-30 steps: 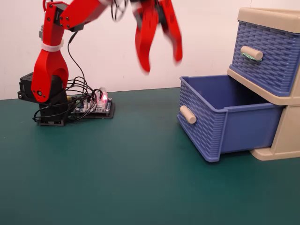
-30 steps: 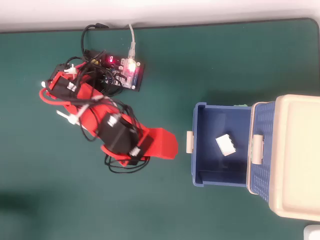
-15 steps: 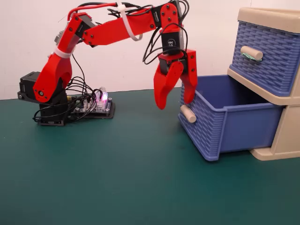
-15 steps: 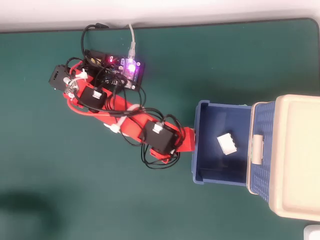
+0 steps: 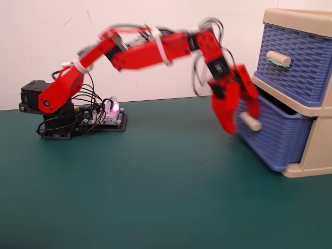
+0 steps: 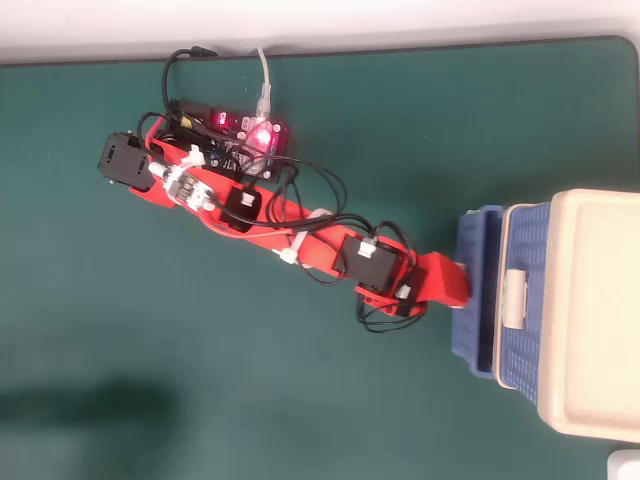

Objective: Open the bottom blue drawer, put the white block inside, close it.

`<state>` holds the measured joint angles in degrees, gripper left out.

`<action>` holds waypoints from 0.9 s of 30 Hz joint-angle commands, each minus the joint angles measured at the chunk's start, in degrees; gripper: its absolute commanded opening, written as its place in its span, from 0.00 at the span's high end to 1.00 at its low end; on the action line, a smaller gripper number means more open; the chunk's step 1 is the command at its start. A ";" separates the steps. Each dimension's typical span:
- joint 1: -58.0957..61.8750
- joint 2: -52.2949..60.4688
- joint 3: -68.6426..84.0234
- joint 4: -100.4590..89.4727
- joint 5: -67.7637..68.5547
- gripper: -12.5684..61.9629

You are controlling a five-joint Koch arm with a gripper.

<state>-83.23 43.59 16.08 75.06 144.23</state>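
Observation:
The bottom blue drawer stands partly pulled out of the beige cabinet; from overhead its front juts left past the cabinet. Its beige handle sticks out toward the arm. My red gripper hangs right at the drawer front, jaws apart, one finger left of the handle and the other above it. The overhead view shows the gripper from behind against the drawer front. The white block is not in view. The arm is slightly blurred.
The top blue drawer is shut, with a green scrap on its handle. The arm base and a lit controller board sit at the back left. The green mat lies in front. A pale thing shows at the overhead view's corner.

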 commanded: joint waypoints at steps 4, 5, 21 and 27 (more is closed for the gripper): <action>-1.49 -1.49 -7.73 -6.42 1.49 0.38; -1.49 -1.32 -8.09 -6.68 1.58 0.38; 35.68 34.37 -5.98 40.43 -17.14 0.38; 64.95 47.64 23.99 39.37 -50.71 0.38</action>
<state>-23.47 86.31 37.35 112.59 103.97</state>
